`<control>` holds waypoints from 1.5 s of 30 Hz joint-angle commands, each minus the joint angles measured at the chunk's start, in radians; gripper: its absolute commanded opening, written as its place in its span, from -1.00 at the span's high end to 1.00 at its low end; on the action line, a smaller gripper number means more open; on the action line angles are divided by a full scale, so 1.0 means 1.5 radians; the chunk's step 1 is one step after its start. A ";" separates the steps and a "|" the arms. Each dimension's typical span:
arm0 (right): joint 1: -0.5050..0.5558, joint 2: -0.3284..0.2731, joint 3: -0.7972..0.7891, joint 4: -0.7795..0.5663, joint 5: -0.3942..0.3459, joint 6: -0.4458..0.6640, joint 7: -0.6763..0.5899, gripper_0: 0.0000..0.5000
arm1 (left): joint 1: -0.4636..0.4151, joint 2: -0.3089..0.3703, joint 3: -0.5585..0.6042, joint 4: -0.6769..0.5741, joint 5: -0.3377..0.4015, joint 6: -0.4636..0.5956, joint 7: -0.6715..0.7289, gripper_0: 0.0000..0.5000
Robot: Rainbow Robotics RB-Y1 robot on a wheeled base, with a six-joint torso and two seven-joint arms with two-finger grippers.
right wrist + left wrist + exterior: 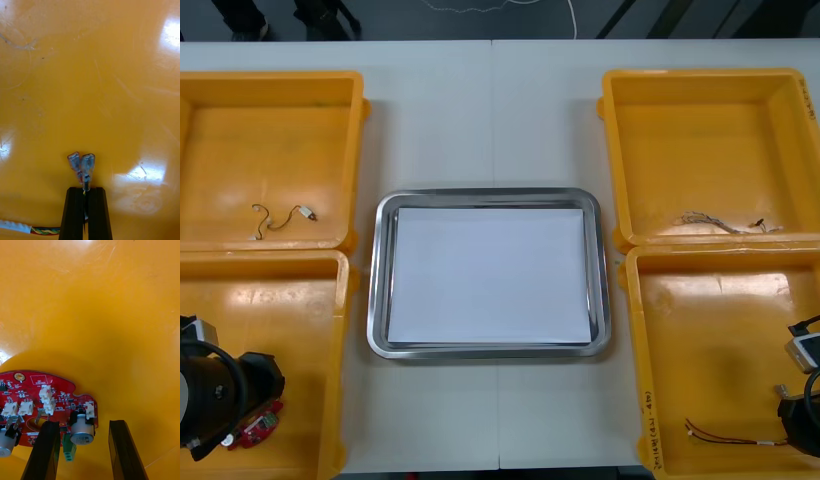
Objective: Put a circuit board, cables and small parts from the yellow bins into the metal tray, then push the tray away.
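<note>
A round red circuit board (45, 405) lies in the near-left yellow bin (290, 330). My left gripper (84, 423) is open over it, with the board's edge and a silver cylinder part between the fingers. In the front view the board (258, 428) peeks out beside the left arm (210, 395). My right gripper (86, 188) is shut on the red and yellow cable (41, 229) just behind its two clear end connectors (80, 163), low over the floor of the near-right bin (710, 340). The cable (730, 435) trails left from the right arm (802, 400).
The metal tray (377, 280), white inside, sits in the middle of the table between the bins. A thin cable (280, 217) lies in the far-left bin (270, 110). Another thin cable (720, 222) lies in the far-right bin (700, 120).
</note>
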 commanded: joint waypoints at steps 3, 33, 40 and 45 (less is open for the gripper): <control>0.009 0.010 -0.018 -0.011 -0.017 -0.009 0.002 1.00 | 0.026 -0.012 -0.010 -0.006 -0.008 -0.007 -0.071 -0.36; -0.122 0.010 -0.084 -0.147 -0.040 0.138 -0.027 1.00 | 0.027 -0.012 -0.018 -0.006 -0.014 -0.007 -0.087 0.97; -0.175 0.010 -0.050 -0.078 -0.035 0.116 -0.028 1.00 | 0.022 -0.011 -0.011 -0.009 -0.021 -0.003 -0.091 1.00; -0.196 0.010 -0.017 -0.017 -0.032 0.091 -0.031 1.00 | 0.005 -0.011 0.009 -0.043 -0.030 0.040 -0.097 1.00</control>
